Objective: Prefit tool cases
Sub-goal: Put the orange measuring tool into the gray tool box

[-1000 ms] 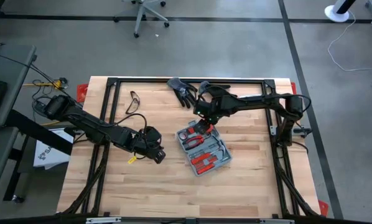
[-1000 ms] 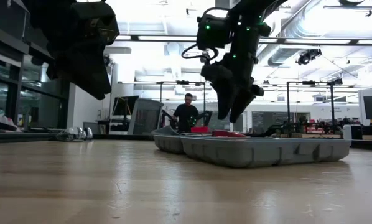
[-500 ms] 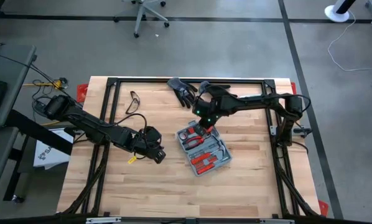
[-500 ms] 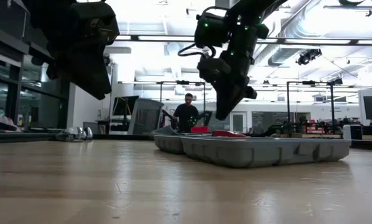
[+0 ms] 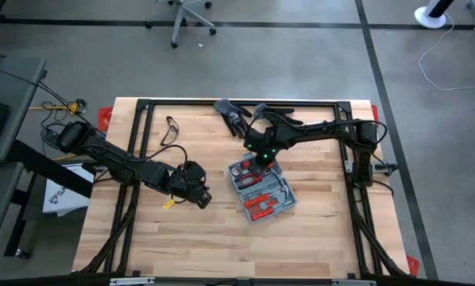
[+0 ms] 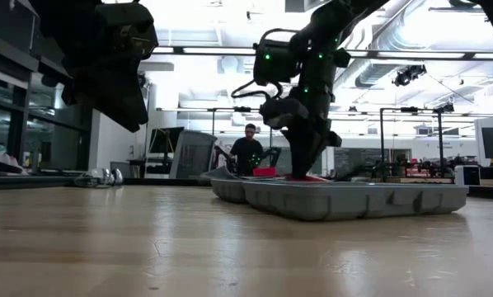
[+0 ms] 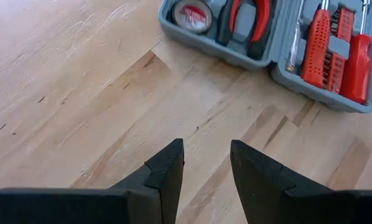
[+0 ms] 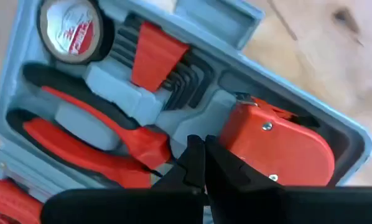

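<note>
The grey-blue tool case (image 5: 269, 199) lies open and flat on the wooden table, its moulded halves holding red-handled tools. My right gripper (image 5: 261, 163) is shut and points down into the case's far half, between the red-handled pliers (image 8: 93, 137) and the red tape measure (image 8: 273, 143). In the low view it (image 6: 300, 169) dips behind the case's wall (image 6: 354, 202). My left gripper (image 5: 199, 196) hangs open above bare wood to the left of the case, holding nothing (image 7: 206, 162). My right gripper comes from above with its shut fingers (image 8: 195, 155) at the tape measure's edge (image 8: 232, 140), beside the pliers' handle. The case's wall hides the tips in the low view. Whether they press on a tool or on the moulded interior, I cannot tell.
Black gloves (image 5: 233, 115) lie at the table's far edge, and safety glasses (image 5: 171, 129) lie at the far left. A black frame runs along the table's edges. A person (image 6: 248, 153) stands in the room beyond. Bare wood stretches near the front edge.
My right gripper has shut its fingers and gone down into the far half of the open case, rolling a little as it sank. The left arm has kept still.
</note>
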`<state>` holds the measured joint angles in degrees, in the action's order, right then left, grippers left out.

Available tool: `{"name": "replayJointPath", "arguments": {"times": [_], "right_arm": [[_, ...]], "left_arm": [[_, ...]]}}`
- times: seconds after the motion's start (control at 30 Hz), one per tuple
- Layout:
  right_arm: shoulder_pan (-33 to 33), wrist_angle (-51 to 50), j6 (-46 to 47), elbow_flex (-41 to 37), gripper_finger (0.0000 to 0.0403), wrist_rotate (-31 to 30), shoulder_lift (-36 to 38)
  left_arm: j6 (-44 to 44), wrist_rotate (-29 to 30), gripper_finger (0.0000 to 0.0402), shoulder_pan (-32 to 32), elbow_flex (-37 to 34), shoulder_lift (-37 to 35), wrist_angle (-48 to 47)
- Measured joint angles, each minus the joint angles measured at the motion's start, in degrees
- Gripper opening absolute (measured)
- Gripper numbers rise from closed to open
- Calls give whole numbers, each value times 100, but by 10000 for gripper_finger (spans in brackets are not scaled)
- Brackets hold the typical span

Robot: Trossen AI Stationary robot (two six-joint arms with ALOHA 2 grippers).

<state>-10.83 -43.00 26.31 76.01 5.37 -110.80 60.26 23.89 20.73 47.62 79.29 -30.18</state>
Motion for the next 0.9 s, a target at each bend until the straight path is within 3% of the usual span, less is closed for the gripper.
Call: {"name": "replayJointPath", "arguments": {"times": [0.33,0.53,0.7,0.9], "right_arm": [[-42,-9,-83,0,0,-64,406],[-53,-341,-125,2,0,-458,622],[-84,-452,-231,2,0,-493,213],[-129,-508,-303,39,0,-106,-144]], "left_arm": [[63,68,126,0,0,0,-9],[66,69,126,0,0,-1,-8],[66,74,126,0,0,0,-5],[76,77,126,2,0,0,4]]}}
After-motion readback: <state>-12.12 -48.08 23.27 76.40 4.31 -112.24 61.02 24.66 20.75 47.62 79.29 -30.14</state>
